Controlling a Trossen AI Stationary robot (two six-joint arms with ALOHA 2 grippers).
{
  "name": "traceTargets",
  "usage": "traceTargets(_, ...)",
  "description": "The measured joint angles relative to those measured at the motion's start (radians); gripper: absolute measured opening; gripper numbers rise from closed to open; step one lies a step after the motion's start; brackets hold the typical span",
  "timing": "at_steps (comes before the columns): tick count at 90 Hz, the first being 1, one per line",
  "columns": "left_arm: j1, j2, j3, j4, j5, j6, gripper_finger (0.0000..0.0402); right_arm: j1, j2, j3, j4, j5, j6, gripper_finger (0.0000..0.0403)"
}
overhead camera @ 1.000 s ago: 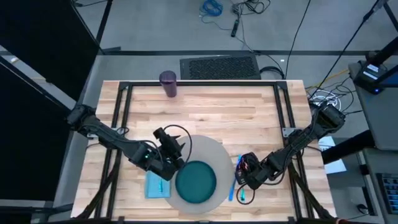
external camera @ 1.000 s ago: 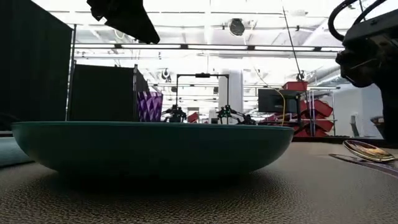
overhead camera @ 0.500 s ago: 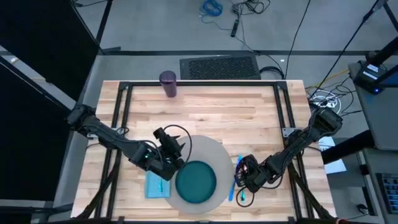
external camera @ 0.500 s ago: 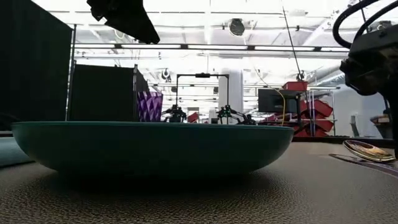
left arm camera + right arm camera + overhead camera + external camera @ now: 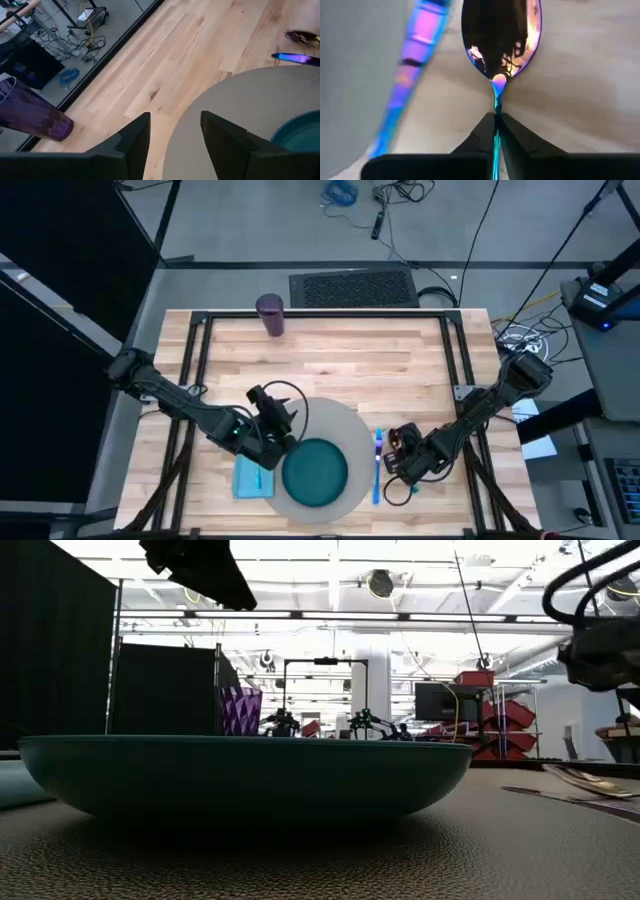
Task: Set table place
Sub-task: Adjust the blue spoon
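The round grey mat (image 5: 335,420) lies on the table (image 5: 380,360) near its front edge, and the teal plate (image 5: 315,472) sits on it. Left of the mat lies a light blue napkin (image 5: 250,478). The blue knife (image 5: 377,465) lies at the mat's right edge. The purple cup (image 5: 270,313) stands at the far edge. My right gripper (image 5: 403,458) is just right of the knife, shut on the spoon (image 5: 500,35). My left gripper (image 5: 172,135) hovers open over the mat's left side, holding nothing. My right gripper pinches the spoon's thin handle (image 5: 496,102) between its two fingertips (image 5: 512,131), a short way behind the bowl. The handle runs back between the fingers, in line with them. The bowl (image 5: 500,45) sticks out ahead over the wood beside the knife; whether it touches the table, I cannot tell.
A black metal frame (image 5: 455,350) edges the tabletop. Bare wood stretches between the mat and the cup. The right arm (image 5: 480,405) reaches in from the table's right edge, the left arm (image 5: 180,400) from the left edge.
My right gripper has shifted a little toward the table's right edge with the spoon, still shut on it. The knife, half hidden under the gripper before, now shows along its whole length at the mat's edge.
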Motion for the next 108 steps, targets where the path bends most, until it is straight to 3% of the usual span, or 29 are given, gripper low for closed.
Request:
traceTargets(21,0.0,0.0,0.0,0.0,0.002,0.0,0.0162,0.003,-0.021,-0.005,-0.118,-0.033,0.082,0.0004)
traceTargets(72,0.0,0.0,0.0,0.0,0.02,0.0,0.0162,0.003,-0.021,-0.007,-0.092,-0.024,0.147,0.0027)
traceTargets(108,0.0,0.0,0.0,0.001,0.02,0.0,0.0162,0.0,-0.025,-0.005,-0.081,-0.018,0.134,0.0094)
